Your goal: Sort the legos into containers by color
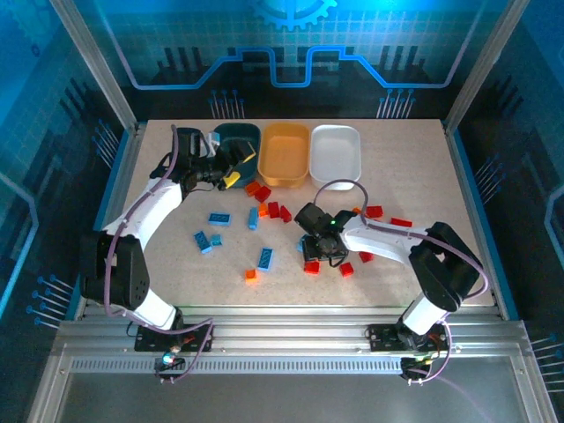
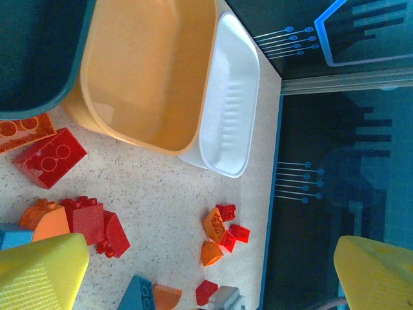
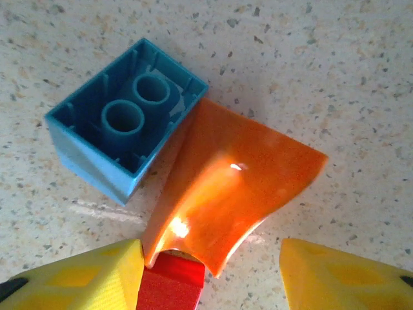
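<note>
speckled counter [image 1: 397, 176], bricks loose mid-surface. right end effector [image 3: 210, 252] is nearer, fingers apart, nothing clamped, straddling an orange curved plastic lego piece [image 3: 239, 181] right under it, long axis running forward out of the gap. small red brick [image 3: 174, 281] crowds one finger. left end effector [image 1: 231, 167] gapes wide by the dark teal tray [image 1: 238, 137].
</note>
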You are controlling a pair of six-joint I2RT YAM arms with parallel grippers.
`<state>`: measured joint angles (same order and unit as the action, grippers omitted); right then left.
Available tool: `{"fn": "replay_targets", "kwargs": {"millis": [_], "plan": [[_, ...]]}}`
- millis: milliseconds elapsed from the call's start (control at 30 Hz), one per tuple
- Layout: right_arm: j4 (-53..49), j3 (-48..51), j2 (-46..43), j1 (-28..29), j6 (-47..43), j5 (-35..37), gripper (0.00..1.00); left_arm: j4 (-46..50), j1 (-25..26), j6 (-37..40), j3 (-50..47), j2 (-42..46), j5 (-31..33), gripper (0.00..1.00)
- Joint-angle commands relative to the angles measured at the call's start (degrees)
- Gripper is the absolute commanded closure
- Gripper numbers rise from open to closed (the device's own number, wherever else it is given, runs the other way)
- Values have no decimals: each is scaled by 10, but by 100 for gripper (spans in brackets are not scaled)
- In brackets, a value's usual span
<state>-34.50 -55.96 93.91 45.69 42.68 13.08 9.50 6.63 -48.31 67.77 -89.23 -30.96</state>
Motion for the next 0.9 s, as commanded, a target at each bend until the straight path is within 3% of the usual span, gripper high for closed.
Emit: {"fn": "replay_targets", "kwargs": {"millis": [0, 200, 400, 567, 700, 867], "plan": [[2, -8, 28, -3, 12, 17, 41, 0, -3, -6, 9, 15, -20, 1], [38, 13, 44, -18, 0, 12, 46, 2, -4, -6, 11, 13, -20, 1], [52, 16, 22, -20, -12, 42, 67, 2, -4, -4, 11, 10, -19, 1], [16, 4, -38, -24, -38, 96, 69, -5, -3, -8, 7, 7, -23, 1], [-11, -54, -72, -80, -88, 102, 68, -29, 18, -21, 0, -10, -43, 1], [-6, -177, 8, -191, -152, 79, 68, -63, 67, -44, 4, -56, -91, 1]]}}
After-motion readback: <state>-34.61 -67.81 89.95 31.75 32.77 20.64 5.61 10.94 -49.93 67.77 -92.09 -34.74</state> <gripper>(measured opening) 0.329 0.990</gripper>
